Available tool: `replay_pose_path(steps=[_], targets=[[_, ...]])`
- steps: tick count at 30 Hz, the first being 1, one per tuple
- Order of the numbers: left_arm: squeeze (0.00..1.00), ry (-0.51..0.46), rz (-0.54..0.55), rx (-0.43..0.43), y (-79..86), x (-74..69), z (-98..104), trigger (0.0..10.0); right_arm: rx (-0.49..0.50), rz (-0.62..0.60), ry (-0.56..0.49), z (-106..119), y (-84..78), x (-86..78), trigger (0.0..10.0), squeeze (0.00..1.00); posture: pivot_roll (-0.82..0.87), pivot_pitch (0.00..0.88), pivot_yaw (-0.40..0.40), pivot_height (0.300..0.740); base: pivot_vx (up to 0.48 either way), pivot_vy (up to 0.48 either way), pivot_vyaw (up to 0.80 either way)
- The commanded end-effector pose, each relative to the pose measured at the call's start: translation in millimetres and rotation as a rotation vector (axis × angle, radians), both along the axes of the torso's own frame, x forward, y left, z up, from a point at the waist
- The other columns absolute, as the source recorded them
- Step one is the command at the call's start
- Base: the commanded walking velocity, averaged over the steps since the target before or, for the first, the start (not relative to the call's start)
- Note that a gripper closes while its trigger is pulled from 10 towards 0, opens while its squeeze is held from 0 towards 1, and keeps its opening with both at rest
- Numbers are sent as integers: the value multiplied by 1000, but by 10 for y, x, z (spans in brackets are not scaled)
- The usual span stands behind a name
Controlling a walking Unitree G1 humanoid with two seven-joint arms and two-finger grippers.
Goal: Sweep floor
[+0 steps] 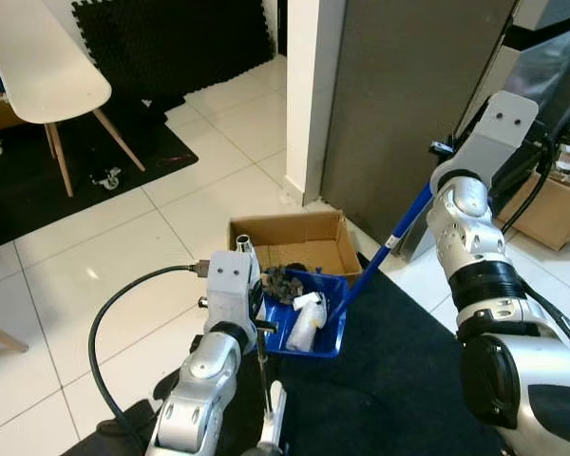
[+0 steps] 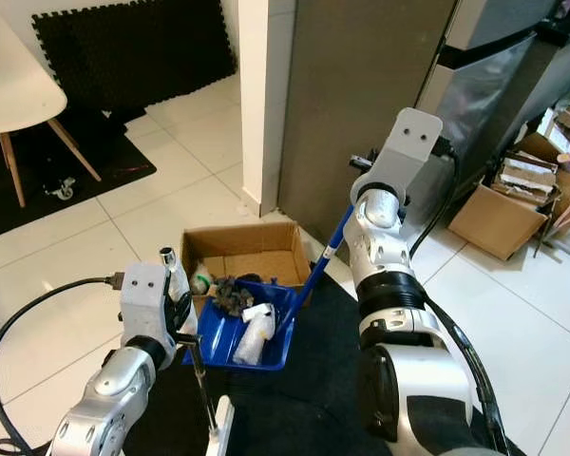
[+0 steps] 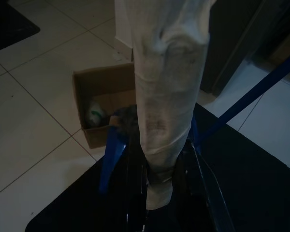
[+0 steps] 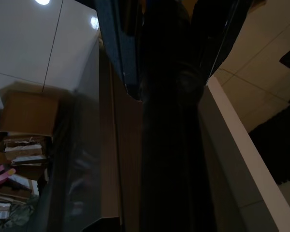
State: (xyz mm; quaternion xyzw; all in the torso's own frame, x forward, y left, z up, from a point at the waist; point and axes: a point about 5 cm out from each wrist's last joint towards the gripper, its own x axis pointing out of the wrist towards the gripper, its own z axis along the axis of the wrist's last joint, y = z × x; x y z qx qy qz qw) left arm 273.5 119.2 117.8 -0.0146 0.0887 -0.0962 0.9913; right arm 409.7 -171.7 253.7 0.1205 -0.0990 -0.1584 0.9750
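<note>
The right gripper (image 2: pixel 361 163) clamped the blue dustpan's handle (image 2: pixel 319 261); the left gripper (image 3: pixel 160 193) pinched the brush handle (image 3: pixel 166 87), debris-filled dustpan (image 1: pixel 309 328) just beyond it.

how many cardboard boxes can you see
2: one open cardboard box on the tiles just beyond the blue dustpan, and another cardboard box by the wall on the robot's right. More may be hidden behind it.
</note>
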Motion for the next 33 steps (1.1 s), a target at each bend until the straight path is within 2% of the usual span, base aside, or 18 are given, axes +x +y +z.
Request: replay_pose_path(steps=[1,6,12,20,33], targets=[[0,-18,-16,-12,-63,-8,19,10000,-19,-13,-41,36,-53,-19,10000,0,116,124,-37,740,0,0,0],[0,-46,-23,-29,-73,-16,62,10000,-101,29,-56,-8,-11,-34,10000,0,118,124,-40,740,0,0,0],[0,-37,-23,-16,-73,-4,53,10000,-135,47,-67,-26,31,-44,10000,0,118,124,-38,740,0,0,0],[0,-27,-14,-13,-69,4,39,10000,-131,16,-110,5,0,-64,10000,0,117,125,-36,740,0,0,0],[0,-24,-7,-9,-60,-3,26,10000,-128,24,-92,-14,-2,-49,10000,0,117,125,-41,740,0,0,0]])
